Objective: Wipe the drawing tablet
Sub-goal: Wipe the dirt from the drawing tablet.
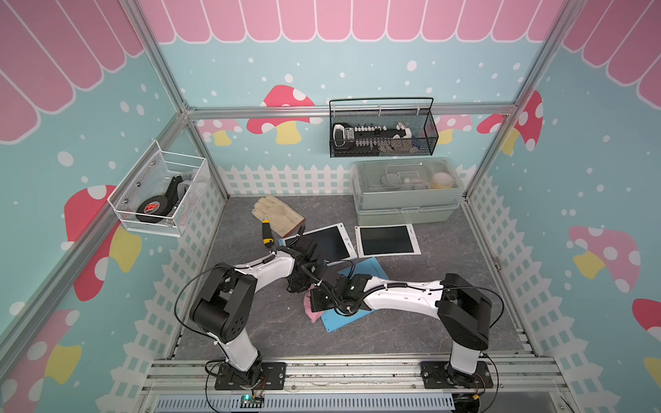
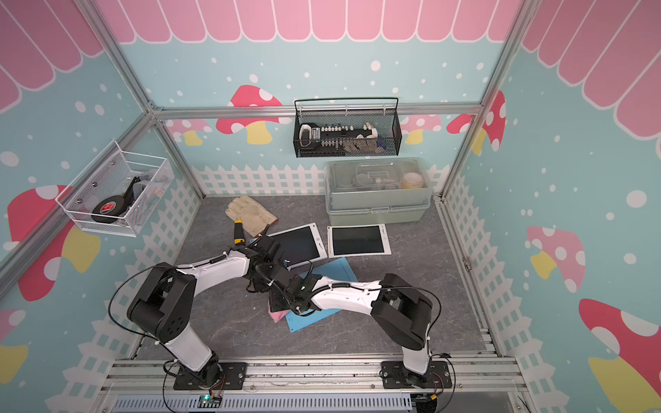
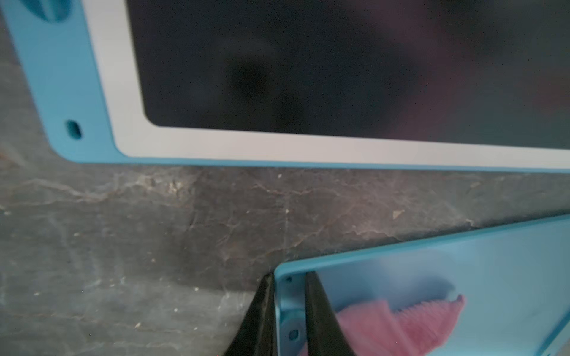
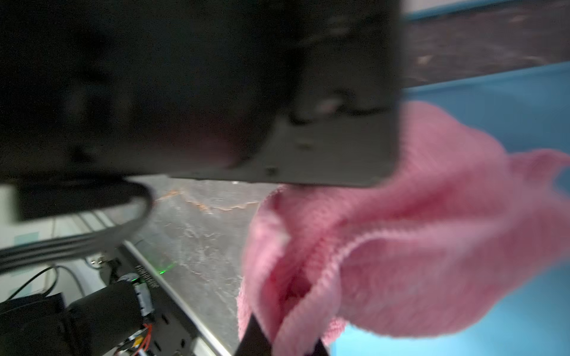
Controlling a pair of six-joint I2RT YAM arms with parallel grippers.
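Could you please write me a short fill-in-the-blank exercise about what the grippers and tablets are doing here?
1. The right gripper is shut on a cloth whose colour is ____.
2. The left gripper pinches a corner of the face-down tablet, whose back is ____.
3. The white-framed tablet nearest the storage box lies flat with its dark screen facing ____.

Missing words: pink; blue; up.

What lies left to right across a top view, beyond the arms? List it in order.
White wire basket → work glove → tilted white-framed tablet → straighter white-framed tablet. The screwdriver and storage box overlap these, so they are left out.
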